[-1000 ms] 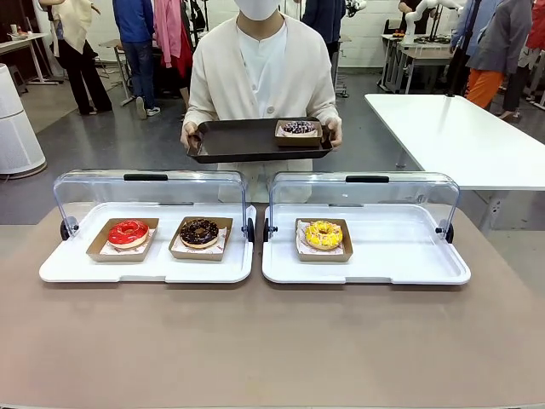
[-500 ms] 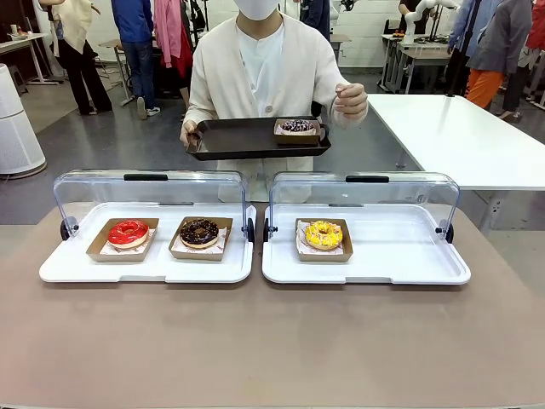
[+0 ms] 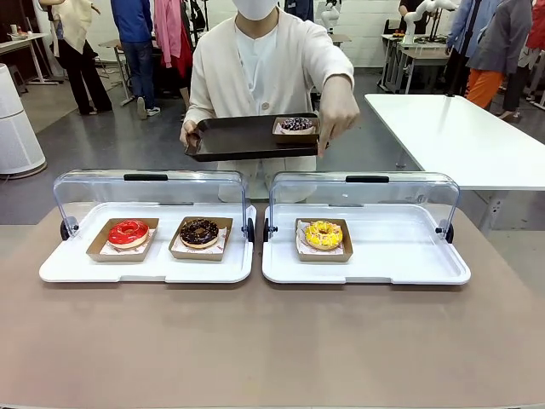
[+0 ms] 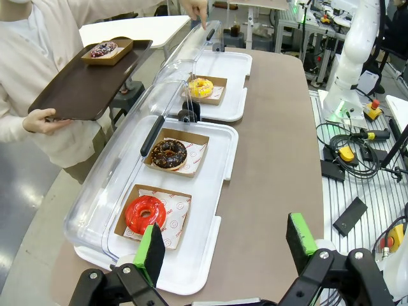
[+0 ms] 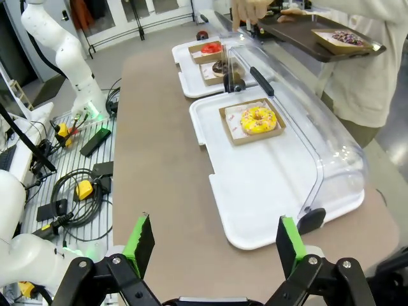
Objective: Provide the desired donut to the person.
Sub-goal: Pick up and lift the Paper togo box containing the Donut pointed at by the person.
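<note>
The person [image 3: 255, 68] in a cream cardigan stands across the table, one hand holding a dark tray [image 3: 238, 136] that carries a sprinkled donut [image 3: 296, 125]. Their other hand [image 3: 336, 115] reaches down, a finger [image 4: 203, 19] pointing over the raised lid of the right case. Inside that case lies a yellow donut [image 3: 324, 234] in a cardboard tray. The left case holds a red donut [image 3: 128, 232] and a chocolate donut [image 3: 199, 232]. My left gripper [image 4: 226, 245] is open above the table's near side, and my right gripper [image 5: 213, 239] is open likewise, both holding nothing.
Both white case trays [image 3: 145, 268] [image 3: 409, 256] have their clear lids [image 3: 366, 192] tilted back toward the person. Bare brown tabletop [image 3: 272, 341] stretches in front of them. A white table [image 3: 460, 136] stands back right. Cables and boxes [image 4: 347, 159] lie on a metal platform beside the table.
The person's hand let go of the dark tray's edge, rose beside their chest, then came forward and down toward the right case. The tray now rests in one hand.
</note>
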Robot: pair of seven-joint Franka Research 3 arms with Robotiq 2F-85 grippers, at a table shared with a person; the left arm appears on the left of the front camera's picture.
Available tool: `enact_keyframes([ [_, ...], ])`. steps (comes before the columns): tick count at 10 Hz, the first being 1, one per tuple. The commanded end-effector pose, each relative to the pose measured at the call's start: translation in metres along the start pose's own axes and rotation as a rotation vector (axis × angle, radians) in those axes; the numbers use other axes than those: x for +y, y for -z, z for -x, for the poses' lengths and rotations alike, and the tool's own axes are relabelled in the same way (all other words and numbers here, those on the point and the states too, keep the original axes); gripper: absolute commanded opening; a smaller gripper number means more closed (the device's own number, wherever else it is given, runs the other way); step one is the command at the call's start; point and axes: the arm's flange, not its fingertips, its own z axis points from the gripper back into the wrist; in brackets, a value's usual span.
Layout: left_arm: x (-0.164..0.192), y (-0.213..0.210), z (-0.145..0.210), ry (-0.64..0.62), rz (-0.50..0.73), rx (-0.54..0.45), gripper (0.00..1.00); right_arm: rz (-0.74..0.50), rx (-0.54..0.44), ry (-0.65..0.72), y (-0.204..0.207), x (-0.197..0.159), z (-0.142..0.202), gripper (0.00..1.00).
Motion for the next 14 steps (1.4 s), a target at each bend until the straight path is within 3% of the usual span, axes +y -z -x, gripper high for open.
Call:
enact_keyframes([
  [1,-0.0012,-0.0007,-0.0005,0.011,0.003,-0.004,1.00,-0.005,-0.004,0.002,-0.0004,0.0013,0.0004,1.00],
  [14,-0.0012,-0.0007,-0.0005,0.011,0.003,-0.004,1.00,0.000,0.000,0.000,0.0000,0.0000,0.0000,1.00],
])
